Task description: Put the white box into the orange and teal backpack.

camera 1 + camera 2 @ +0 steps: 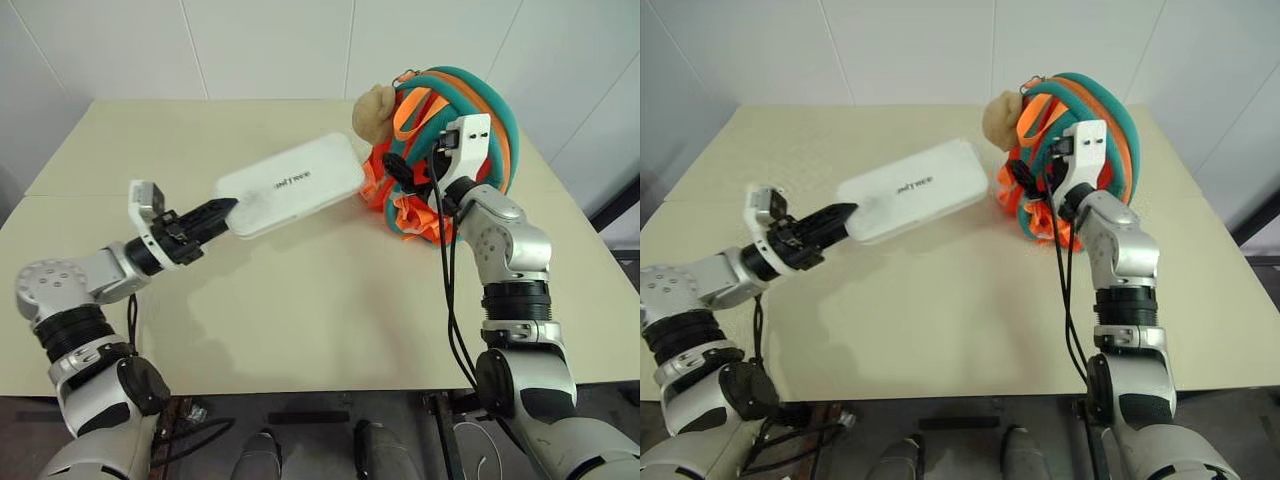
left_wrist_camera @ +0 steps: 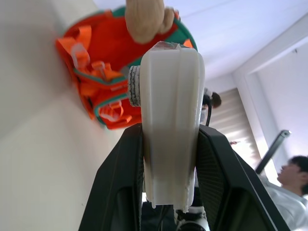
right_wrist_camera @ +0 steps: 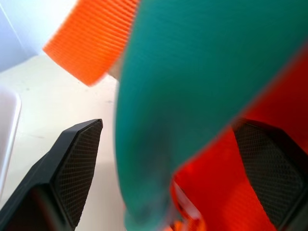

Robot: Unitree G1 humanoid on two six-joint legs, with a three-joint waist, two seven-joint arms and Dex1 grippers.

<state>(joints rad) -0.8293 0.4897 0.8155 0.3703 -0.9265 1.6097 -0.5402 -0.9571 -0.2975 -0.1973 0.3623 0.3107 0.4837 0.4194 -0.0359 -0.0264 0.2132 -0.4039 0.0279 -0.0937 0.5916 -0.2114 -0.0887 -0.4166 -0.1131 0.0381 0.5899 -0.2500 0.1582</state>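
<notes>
Left eye view: a cream, matte table is seen, with the backpack standing at its far right, bulging and round, of bright orange fabric with thick teal padded straps, woven orange webbing and a beige fluffy plush. The box, flat, smooth, white and round-cornered, is held above the table, its far end close to the backpack but outside it. The left gripper is clamped on the box's near end. The right gripper is spread wide with strap material between its fingers; a firm hold cannot be confirmed. Insertion is judged still outstanding.
</notes>
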